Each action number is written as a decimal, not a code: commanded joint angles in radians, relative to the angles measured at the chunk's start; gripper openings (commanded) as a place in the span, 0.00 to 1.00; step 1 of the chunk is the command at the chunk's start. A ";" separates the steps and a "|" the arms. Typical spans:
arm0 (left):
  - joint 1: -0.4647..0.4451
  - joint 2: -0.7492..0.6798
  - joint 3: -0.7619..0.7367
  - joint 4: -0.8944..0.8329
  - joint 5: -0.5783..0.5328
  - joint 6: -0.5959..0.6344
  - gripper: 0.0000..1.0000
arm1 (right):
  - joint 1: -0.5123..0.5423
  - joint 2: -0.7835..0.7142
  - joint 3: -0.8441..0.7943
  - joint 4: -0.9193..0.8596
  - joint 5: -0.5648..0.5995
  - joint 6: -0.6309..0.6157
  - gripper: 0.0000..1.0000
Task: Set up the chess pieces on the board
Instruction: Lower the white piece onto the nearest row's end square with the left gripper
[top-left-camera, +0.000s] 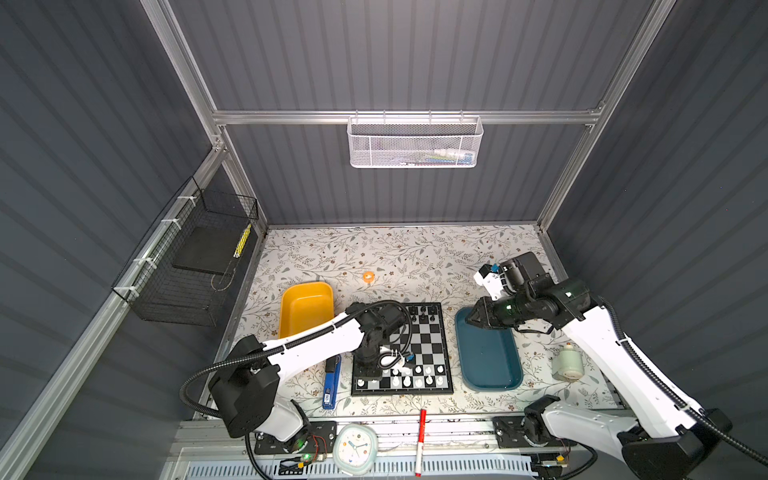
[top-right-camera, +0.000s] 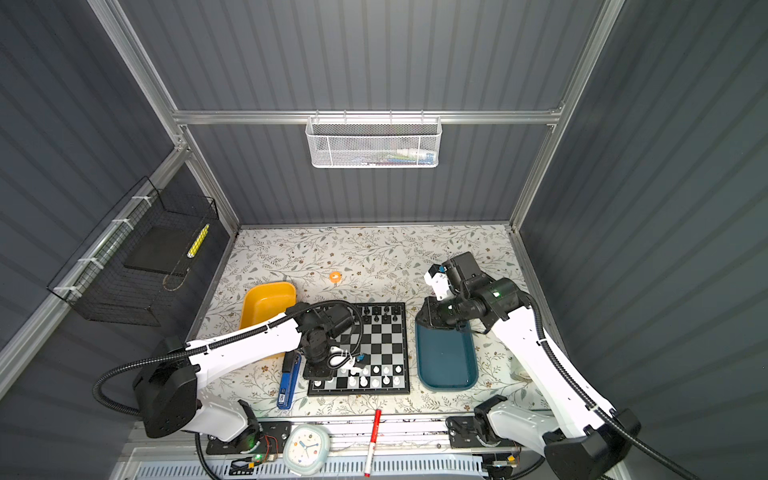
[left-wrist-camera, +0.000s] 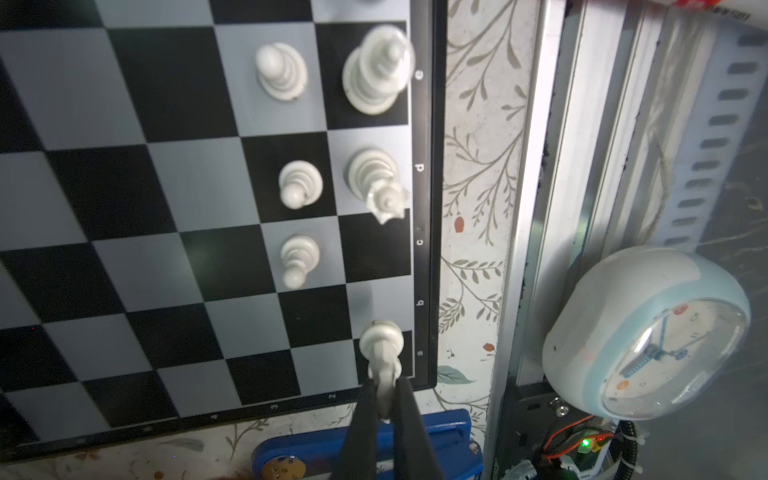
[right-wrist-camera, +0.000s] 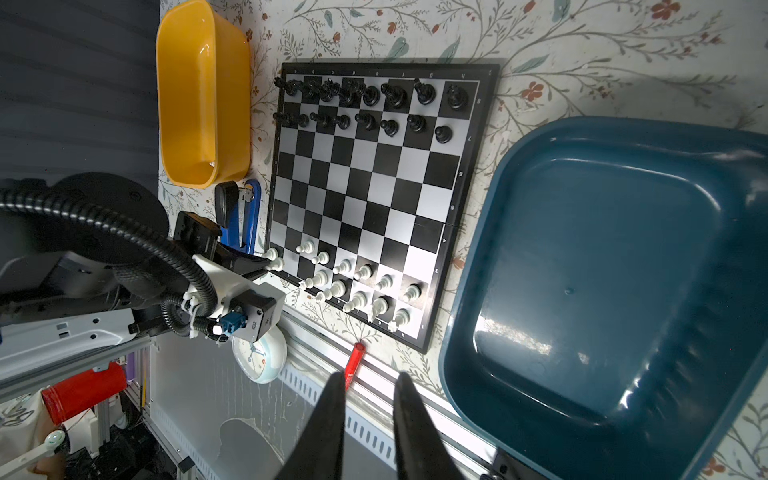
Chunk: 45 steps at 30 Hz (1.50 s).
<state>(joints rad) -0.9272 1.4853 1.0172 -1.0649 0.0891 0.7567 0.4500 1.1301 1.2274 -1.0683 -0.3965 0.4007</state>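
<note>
While the left gripper (left-wrist-camera: 385, 386) pinches a white chessman (left-wrist-camera: 381, 340) at the board's (left-wrist-camera: 166, 187) corner, the right gripper (right-wrist-camera: 368, 378) hovers; narrowly parted, empty.

board (right-wrist-camera: 376, 195) lies flat on the floral table cover (right-wrist-camera: 582, 54). black pieces (right-wrist-camera: 365, 104) stand in two rows along its far edge. white pieces (right-wrist-camera: 359, 282) stand in the two near rows. left gripper (right-wrist-camera: 266, 261) is closed on a white corner piece (right-wrist-camera: 272, 254) at the near-left corner. yellow tray (right-wrist-camera: 166, 104) sits left of the board, blue stapler (right-wrist-camera: 250, 208) just beside the board's left edge, teal tray (right-wrist-camera: 602, 270) to the right. red marker (right-wrist-camera: 353, 365) and clock (right-wrist-camera: 259, 358) lie on the near rail. right gripper (right-wrist-camera: 368, 380): fingers parted, nothing between them.
</note>
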 joint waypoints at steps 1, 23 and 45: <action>-0.010 -0.045 -0.021 -0.005 -0.020 -0.025 0.01 | 0.001 -0.040 -0.010 0.004 0.004 0.004 0.24; -0.048 -0.045 -0.075 0.045 -0.035 -0.098 0.01 | 0.000 -0.091 -0.035 -0.006 0.024 0.022 0.25; -0.059 -0.058 -0.108 0.104 -0.060 -0.141 0.00 | -0.001 -0.096 -0.054 0.007 0.018 0.028 0.25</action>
<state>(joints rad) -0.9768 1.4563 0.9222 -0.9482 0.0250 0.6338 0.4500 1.0462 1.1839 -1.0630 -0.3794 0.4259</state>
